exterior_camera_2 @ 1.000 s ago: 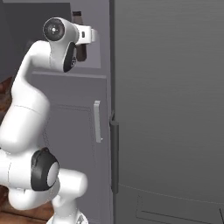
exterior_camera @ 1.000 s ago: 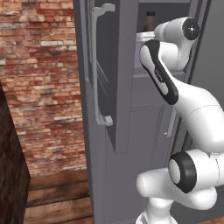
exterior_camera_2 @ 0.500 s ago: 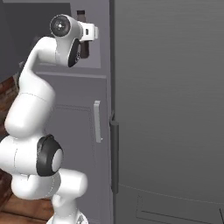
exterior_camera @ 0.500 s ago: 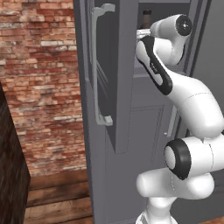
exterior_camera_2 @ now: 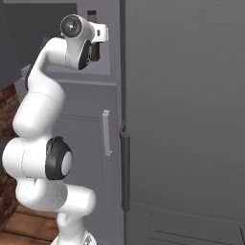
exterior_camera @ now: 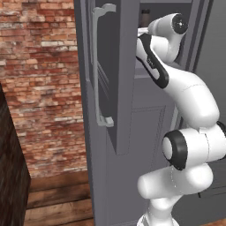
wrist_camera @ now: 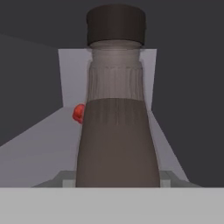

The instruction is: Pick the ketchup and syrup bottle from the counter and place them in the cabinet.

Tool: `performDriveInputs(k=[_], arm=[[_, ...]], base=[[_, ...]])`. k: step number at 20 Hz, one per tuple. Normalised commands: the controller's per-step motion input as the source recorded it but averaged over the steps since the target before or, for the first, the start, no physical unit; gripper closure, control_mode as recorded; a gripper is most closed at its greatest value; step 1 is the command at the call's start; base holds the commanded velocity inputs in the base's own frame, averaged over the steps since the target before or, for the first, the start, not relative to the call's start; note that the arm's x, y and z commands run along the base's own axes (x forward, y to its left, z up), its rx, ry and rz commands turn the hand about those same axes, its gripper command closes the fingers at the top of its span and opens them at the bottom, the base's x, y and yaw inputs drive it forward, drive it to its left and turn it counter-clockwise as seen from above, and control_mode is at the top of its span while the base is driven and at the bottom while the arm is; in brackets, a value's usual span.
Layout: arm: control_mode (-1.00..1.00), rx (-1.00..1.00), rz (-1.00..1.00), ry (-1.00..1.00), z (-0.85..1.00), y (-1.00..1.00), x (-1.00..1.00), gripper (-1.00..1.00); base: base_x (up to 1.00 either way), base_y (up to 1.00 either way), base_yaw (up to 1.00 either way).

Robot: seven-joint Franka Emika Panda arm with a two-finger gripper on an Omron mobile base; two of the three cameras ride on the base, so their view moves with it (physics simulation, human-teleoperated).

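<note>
The syrup bottle (wrist_camera: 116, 131), dull brown with a dark cap, stands upright and close up between my fingers; my gripper (wrist_camera: 116, 180) is shut on its lower body. Its cap (exterior_camera: 145, 16) pokes up above my hand inside the cabinet (exterior_camera: 117, 66), whose door stands open with its long silver handle (exterior_camera: 96, 66) toward me. The ketchup (wrist_camera: 78, 113) shows as a small red shape at the back of the inner shelf (wrist_camera: 39, 144), partly hidden behind the syrup bottle. From the right, the syrup cap (exterior_camera_2: 91, 14) sits over the hand at the shelf opening.
A brick wall (exterior_camera: 39, 79) and wooden floor (exterior_camera: 57, 198) lie left of the cabinet. The wide flat grey fridge (exterior_camera_2: 186, 119) fills the right side. Below the shelf is a grey panel with a short silver handle (exterior_camera_2: 106, 133). The open door edge hangs close to my forearm.
My arm has stretched further forward and up, carrying the syrup bottle a little deeper into the cabinet opening. The door and the ketchup have not moved.
</note>
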Motion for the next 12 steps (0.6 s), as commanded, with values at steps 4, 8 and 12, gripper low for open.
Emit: performDriveInputs(k=[4, 8, 12], arm=[[-1.0, 0.0, 0.0, -0.02, -0.17, 0.0, 0.26, -1.0], [-1.0, 0.0, 0.0, -0.05, -0.01, 0.0, 0.0, -1.0], [-1.0, 0.0, 0.0, -0.07, 0.0, 0.0, -0.04, -1.0]], base=[[0.0, 0.0, 0.0], [0.0, 0.0, 0.0], [0.0, 0.0, 0.0]])
